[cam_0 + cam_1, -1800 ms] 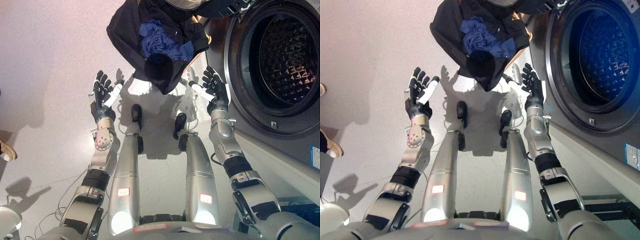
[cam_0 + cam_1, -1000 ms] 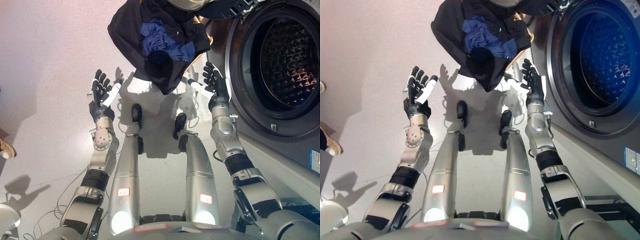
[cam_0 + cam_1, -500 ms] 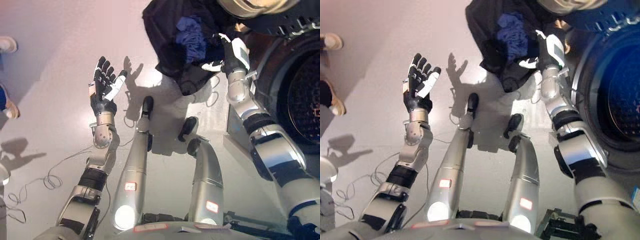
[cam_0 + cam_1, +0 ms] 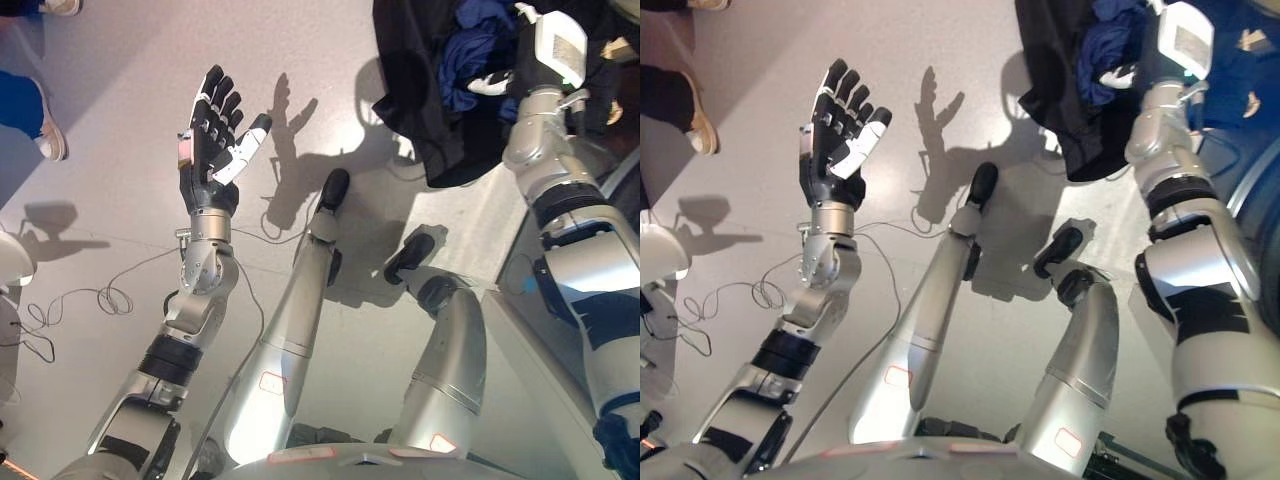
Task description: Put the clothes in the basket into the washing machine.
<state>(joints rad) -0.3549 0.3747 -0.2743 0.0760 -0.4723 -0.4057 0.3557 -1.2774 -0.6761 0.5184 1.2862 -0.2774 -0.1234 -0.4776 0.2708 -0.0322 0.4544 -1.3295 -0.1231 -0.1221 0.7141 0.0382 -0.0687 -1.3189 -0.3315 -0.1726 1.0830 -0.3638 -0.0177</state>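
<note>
- At the upper right of the frame, the dark clothes (image 4: 425,110) are lying heaped over the basket, whose own body is not showing under the cloth; a blue garment (image 4: 478,50) is sitting on top of the heap.
- The heap is running from the top edge down and slightly left, ending in a hanging dark fold beside the right forearm.
- The right hand (image 4: 510,70) is reaching up into the blue garment from below; only a white tip is showing against the cloth, so I cannot tell whether the fingers are closing on anything.
- The left hand (image 4: 835,135) is hanging spread in the upper left of the frame, palm towards the camera, holding nothing and well apart from the clothes.
- In my judgement the right hand is clearly the nearer, and the lift will turn on its grasp of the blue garment.
- The floor (image 4: 130,240) is lying smooth and pale grey.
- A person's shoes (image 4: 50,140) are showing at the upper left edge.
- The washing machine is not clearly showing.
</note>
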